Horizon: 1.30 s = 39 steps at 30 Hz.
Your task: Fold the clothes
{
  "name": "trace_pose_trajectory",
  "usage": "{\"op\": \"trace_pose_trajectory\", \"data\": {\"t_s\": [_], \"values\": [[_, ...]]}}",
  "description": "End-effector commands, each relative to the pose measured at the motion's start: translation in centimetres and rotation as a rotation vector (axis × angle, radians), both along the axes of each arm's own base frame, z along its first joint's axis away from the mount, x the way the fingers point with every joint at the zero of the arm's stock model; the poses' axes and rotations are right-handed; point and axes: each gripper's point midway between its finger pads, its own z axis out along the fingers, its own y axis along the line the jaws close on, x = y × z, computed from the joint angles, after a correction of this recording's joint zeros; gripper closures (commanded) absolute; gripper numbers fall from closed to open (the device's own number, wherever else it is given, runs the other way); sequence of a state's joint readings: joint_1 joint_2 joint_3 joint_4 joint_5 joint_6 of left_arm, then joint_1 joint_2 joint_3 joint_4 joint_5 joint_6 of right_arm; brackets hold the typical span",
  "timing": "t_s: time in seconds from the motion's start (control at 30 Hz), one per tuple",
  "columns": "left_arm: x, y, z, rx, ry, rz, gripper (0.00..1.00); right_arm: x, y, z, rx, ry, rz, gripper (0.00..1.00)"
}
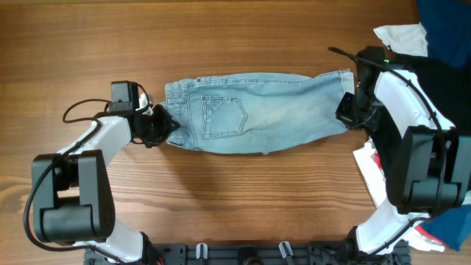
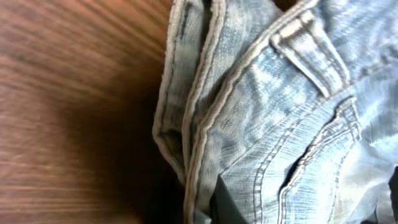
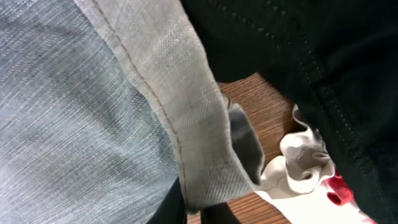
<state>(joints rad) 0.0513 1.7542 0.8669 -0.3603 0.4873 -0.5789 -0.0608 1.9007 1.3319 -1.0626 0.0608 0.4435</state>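
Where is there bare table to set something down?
Bare wooden table lies beyond the light blue faded denim shorts and in the wide patch on their near side. The right edge is crowded with a black garment and white cloth.

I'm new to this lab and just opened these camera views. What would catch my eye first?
The light blue denim shorts lie stretched across the middle of the wooden table, back pocket up. The left gripper grips the waistband end and the right gripper the leg cuff. Beside the right arm, at the table's edge, lie a black garment and a white cloth.
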Motion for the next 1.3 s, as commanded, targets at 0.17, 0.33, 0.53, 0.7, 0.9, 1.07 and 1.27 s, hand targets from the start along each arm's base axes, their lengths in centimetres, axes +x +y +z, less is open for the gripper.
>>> {"op": "trace_pose_trajectory", "data": {"t_s": [0.17,0.33,0.53,0.7,0.9,1.07,1.27], "values": [[-0.4,5.1,2.4,0.028,-0.067,0.069,0.96,1.6,-1.1,3.7,-0.004,-0.112,-0.001,0.7],[-2.5,5.2,3.7,0.042,-0.043,0.026,0.96,5.2,10.5,11.4,0.506,-0.459,0.429,0.94],[-2.5,5.3,9.0,0.079,-0.193,0.022,0.96,2.5,19.6,8.6,0.542,-0.35,0.643,0.96],[-2.2,5.4,14.1,0.11,-0.336,0.026,0.96,0.4,25.3,6.2,0.618,-0.261,0.716,0.96],[-2.0,5.4,16.4,0.117,-0.377,0.028,0.96,-1.7,31.4,1.0,0.638,-0.151,0.72,0.96],[-0.9,5.6,19.5,0.131,-0.441,0.029,0.96,-4.5,34.7,-3.4,0.666,-0.039,0.728,0.96],[-0.8,5.1,21.5,0.117,-0.459,0.022,0.96,-7.2,40.1,-4.0,0.772,-0.045,0.793,0.96]]}}
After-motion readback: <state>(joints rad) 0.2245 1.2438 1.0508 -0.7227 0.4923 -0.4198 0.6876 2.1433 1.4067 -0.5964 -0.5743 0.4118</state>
